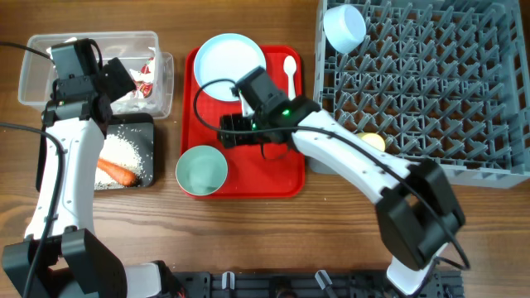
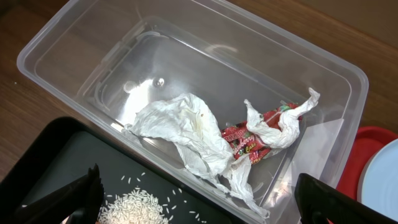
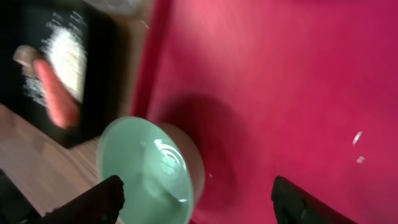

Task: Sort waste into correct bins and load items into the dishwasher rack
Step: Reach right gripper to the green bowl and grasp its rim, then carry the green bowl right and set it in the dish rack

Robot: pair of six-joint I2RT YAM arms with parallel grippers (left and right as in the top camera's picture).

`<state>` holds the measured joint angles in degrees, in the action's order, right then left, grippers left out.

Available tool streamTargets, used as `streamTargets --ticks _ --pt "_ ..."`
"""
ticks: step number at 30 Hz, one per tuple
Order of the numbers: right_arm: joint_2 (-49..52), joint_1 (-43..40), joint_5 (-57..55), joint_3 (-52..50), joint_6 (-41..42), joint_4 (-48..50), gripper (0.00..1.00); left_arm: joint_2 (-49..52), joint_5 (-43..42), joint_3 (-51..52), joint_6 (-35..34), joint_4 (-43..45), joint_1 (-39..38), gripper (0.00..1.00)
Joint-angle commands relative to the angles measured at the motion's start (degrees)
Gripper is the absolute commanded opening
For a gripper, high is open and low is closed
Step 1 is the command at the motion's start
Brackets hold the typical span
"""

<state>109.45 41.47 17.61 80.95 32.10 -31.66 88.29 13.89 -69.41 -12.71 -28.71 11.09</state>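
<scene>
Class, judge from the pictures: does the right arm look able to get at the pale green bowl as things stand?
Probably yes. The right gripper hangs close to the pale green bowl, its jaws apart, and nothing blocks the way. The bowl sits upright at a corner of the red tray.

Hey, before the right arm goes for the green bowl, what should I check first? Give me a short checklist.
1. Right jaws open and holding nothing: ok.
2. Pale green bowl upright and empty: ok.
3. Bowl fully on the red tray: not ok, it overhangs the tray's edge.
4. Jaws lined up with the bowl's rim: cannot tell, the right wrist view is blurred.
5. Free pegs in the dishwasher rack: ok, only the pale blue bowl and a yellow item sit in it.
6. Left arm out of the way: ok, it is over the clear tub.
</scene>
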Motion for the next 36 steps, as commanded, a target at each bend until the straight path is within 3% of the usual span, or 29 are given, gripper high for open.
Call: streamTargets --ticks 1,9,11,14,18,26,31,36 --pt "4.0 1.6 1.6 -1.9 5.3 2.5 0.57 0.3 0.7 -1.0 0.5 0.1 0.3 1.00" --pt "8.2 3.4 1.6 -1.9 7.6 4.1 0.49 0.3 0.7 -1.0 0.5 0.1 0.3 1.00" --pt "8.3 3.6 1.5 -1.9 7.8 4.0 0.41 0.3 0.7 -1.0 0.5 0.1 0.3 1.00" --pt "8.6 3.7 1.6 -1.9 8.3 3.5 0.21 0.3 0.7 -1.0 0.5 0.1 0.3 1.00" --pt "9.1 4.2 2.0 -1.9 8.4 3.6 0.06 0.3 0.7 -1.0 0.5 0.1 0.3 1.00" --pt "4.6 1.7 -1.8 -1.3 6.3 3.0 0.04 0.3 0.7 -1.0 0.5 0.1 0.3 1.00" --pt "-8.2 -4.7 -18.4 -1.3 0.8 -1.9 0.04 0.3 0.7 -1.0 0.5 0.1 0.3 1.00" --pt "-18.4 -7.3 -57.6 -1.3 -4.6 -2.7 0.04 0.3 0.7 -1.0 0.5 0.1 0.3 1.00"
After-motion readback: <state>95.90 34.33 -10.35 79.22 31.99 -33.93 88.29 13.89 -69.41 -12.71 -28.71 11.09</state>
